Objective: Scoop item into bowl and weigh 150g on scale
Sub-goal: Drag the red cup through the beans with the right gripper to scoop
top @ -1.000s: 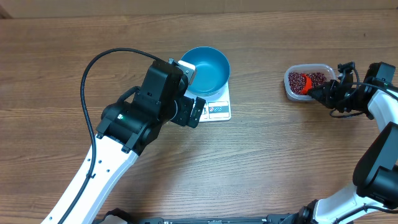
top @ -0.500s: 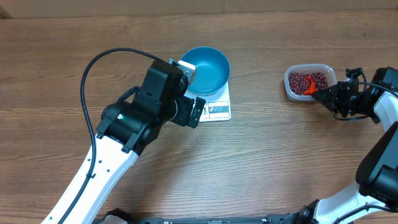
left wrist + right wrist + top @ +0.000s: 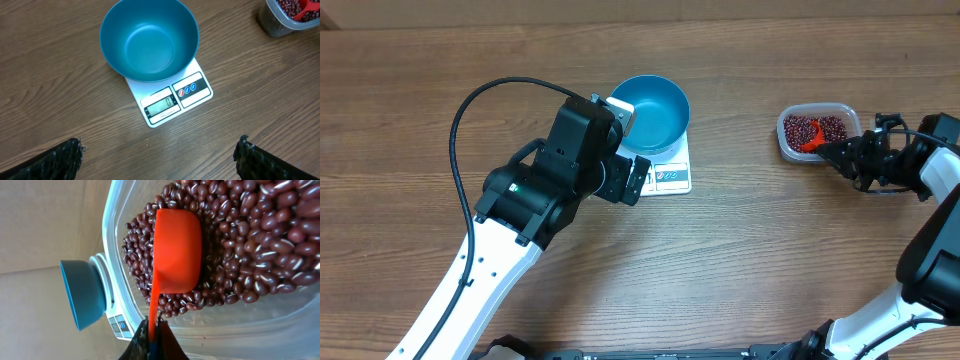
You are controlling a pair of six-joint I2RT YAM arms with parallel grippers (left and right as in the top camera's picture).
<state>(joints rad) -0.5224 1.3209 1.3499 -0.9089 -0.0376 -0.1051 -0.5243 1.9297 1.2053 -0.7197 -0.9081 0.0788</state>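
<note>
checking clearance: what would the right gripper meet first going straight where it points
Likely the near rim of the clear tub, though the right gripper may pass above it; its orange scoop lies on the beans.

Left end effector [image 3: 160,162] gapes; right end effector [image 3: 150,336] clamped.

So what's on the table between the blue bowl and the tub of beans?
Nothing: the overhead view shows only bare wooden table between the round blue bowl and the clear plastic tub.
</note>
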